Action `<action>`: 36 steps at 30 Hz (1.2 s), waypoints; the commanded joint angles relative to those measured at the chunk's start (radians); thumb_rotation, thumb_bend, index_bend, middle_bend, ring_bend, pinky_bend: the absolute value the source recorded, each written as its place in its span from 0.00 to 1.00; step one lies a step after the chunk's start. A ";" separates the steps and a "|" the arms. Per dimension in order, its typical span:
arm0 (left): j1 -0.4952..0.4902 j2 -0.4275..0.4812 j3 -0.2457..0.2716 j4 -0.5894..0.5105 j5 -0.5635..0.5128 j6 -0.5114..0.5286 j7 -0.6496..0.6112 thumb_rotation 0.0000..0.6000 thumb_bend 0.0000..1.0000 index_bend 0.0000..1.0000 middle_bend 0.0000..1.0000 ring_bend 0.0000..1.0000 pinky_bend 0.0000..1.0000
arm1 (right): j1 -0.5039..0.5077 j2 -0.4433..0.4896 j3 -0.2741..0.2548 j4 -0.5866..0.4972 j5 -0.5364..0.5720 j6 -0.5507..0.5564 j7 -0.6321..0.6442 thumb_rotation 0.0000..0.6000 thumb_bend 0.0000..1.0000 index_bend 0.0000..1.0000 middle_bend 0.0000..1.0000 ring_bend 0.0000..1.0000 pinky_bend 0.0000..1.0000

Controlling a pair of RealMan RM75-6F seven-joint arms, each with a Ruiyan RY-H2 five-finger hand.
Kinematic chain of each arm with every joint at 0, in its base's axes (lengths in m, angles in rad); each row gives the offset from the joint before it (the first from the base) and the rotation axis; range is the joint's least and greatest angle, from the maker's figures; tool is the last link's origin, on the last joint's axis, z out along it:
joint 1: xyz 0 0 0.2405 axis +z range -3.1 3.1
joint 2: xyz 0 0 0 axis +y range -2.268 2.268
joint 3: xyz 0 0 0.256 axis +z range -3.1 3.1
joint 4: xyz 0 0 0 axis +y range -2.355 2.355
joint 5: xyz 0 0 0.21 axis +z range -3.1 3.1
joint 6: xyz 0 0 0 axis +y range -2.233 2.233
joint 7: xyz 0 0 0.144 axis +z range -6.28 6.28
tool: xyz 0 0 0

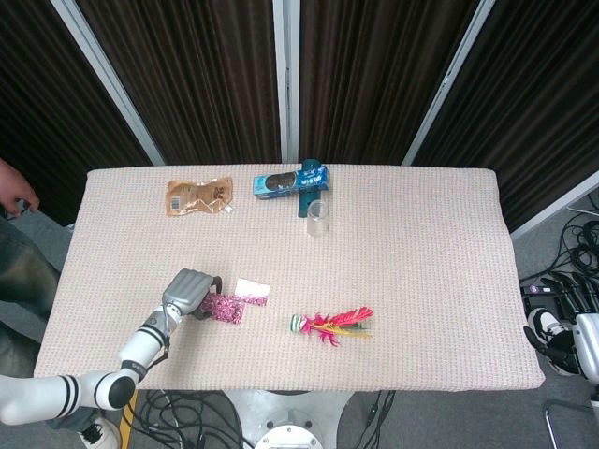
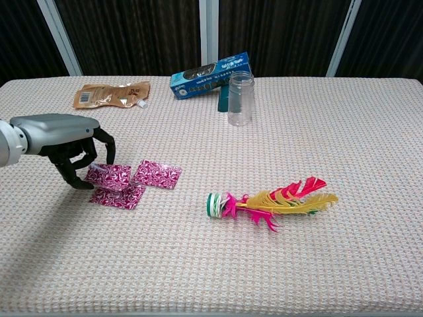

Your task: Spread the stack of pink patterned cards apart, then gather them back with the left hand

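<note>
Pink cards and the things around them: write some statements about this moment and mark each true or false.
1. The left hand has its fingers on the pink cards. True.
2. The cards lie in one neat stack. False: they are fanned out, overlapping.
3. The feathered shuttlecock lies on its side, apart from the cards. True.
4. The clear jar lies tipped over. False: it stands upright by the blue box.
5. The brown pouch sits on top of the blue box. False: it lies flat on the table, apart from the box.
</note>
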 commanded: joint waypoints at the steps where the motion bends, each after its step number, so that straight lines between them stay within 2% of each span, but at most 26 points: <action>1: -0.005 -0.009 0.007 0.000 -0.009 -0.005 0.019 1.00 0.27 0.49 0.90 0.95 0.99 | -0.001 0.000 -0.001 0.000 0.000 0.000 0.001 0.75 0.19 0.16 0.10 0.01 0.00; 14: -0.038 -0.057 0.007 0.020 -0.134 -0.005 0.105 1.00 0.28 0.48 0.90 0.95 0.99 | -0.002 -0.003 -0.003 0.005 0.001 0.000 0.007 0.75 0.19 0.16 0.10 0.01 0.00; 36: -0.072 -0.078 0.016 -0.008 -0.212 0.027 0.172 1.00 0.28 0.45 0.90 0.95 0.99 | -0.005 -0.003 -0.004 0.015 0.003 0.000 0.015 0.75 0.19 0.16 0.10 0.01 0.00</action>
